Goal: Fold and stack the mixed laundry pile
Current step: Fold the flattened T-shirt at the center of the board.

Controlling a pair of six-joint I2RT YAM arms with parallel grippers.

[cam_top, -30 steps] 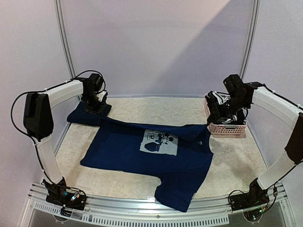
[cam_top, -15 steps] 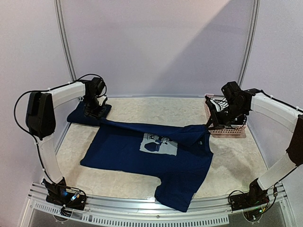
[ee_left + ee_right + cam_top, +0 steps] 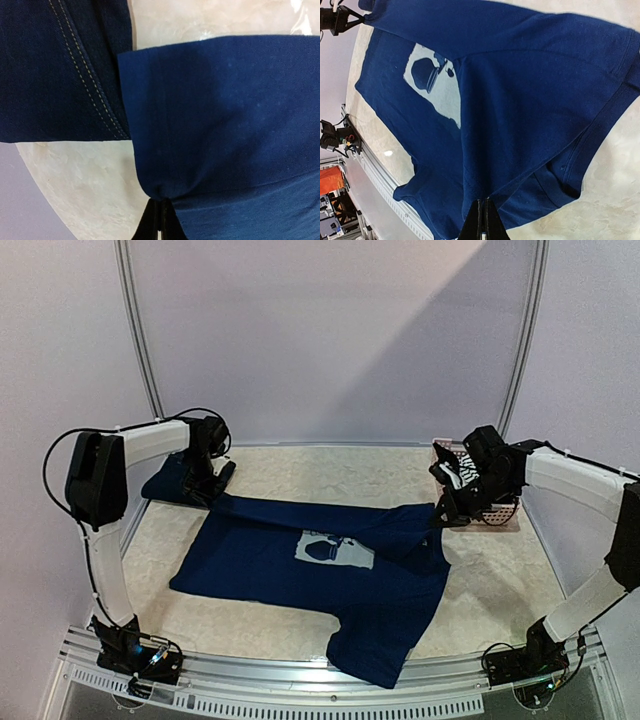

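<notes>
The left gripper (image 3: 159,220) had its fingers pressed tight together on a pinch of the navy T-shirt (image 3: 225,115), the cloth gathering into a small pucker at the tips. Just beside that held edge lay the dark denim piece (image 3: 50,70), flat on the table, with pale double stitching running down it. From the top view, the left arm rose upright from its near-left base to a high elbow. Its forearm then reached level toward the far-left corner, and the wrist turned down at the shirt's far-left end.

The right gripper (image 3: 481,220) was likewise clamped on the shirt's fabric near the collar side. Its arm climbed from the near-right base and leaned outward. The forearm came back inward and sloped down, in front of the pink basket (image 3: 500,520), where a black-and-white striped piece (image 3: 455,466) showed.

The shirt spread across the middle of the table (image 3: 300,465), its far edge drawn between the two grippers and partly overlapping the pale print (image 3: 335,550). One end hung at the near edge.
</notes>
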